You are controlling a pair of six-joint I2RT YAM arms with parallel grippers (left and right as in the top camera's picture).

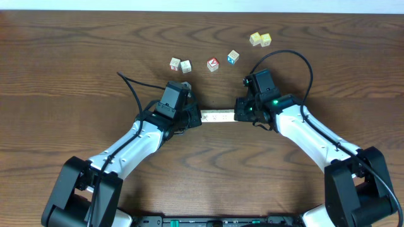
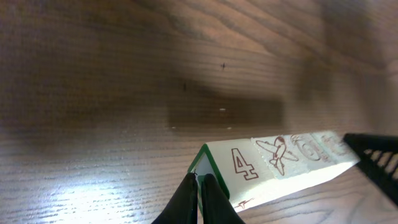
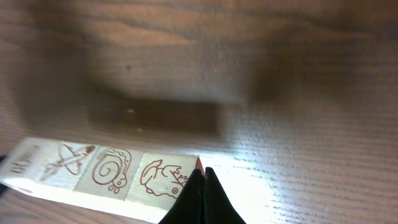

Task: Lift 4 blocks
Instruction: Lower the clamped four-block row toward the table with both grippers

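Overhead: four blocks (image 1: pixel 218 116) in one end-to-end row over the middle of the counter (image 1: pixel 63 50), squeezed between left pincer (image 1: pixel 201 118) and right pincer (image 1: pixel 237 115)
Pincers: both with fingers together, tips pressed on the row's ends
Progress: wrist views show the shadow apart from the row; likely lifted, only holding left
Room: loose cubes (image 1: pixel 213 64) toward the far edge, some side by side

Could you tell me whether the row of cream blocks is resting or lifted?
Lifted: the row of blocks hangs apart from its shadow on the table, squeezed endwise between the left gripper and right gripper.
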